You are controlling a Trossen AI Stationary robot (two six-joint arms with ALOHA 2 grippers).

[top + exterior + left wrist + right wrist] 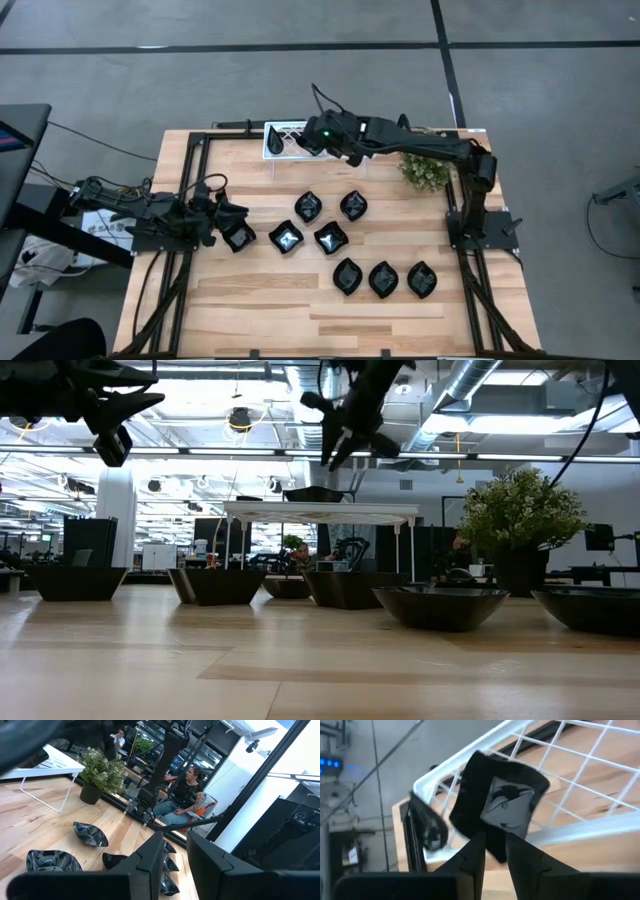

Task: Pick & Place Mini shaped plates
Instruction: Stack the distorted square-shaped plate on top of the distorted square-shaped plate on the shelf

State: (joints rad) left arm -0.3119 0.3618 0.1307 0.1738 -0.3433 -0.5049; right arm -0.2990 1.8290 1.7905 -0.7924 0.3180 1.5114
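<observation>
No readable brand or label anywhere that I can make out, the white thing by the desk's (250,300) left edge has marks too small to read

My left tool (222,222) is raised at the left side, right by the leftmost mini plate (240,237); can't tell if it's gripping or not. Seven more mini plates (330,238) are spread across the middle. My right tool (323,142) is up over the white lattice tray (275,133) at the far edge, fingers slightly parted, holding nothing. Its wrist cam shows a square black plate (507,807) lying on the tray's wires. The potted plant (425,170) is at the right. The left wrist cam catches a seated person (187,790) beyond the desk
</observation>
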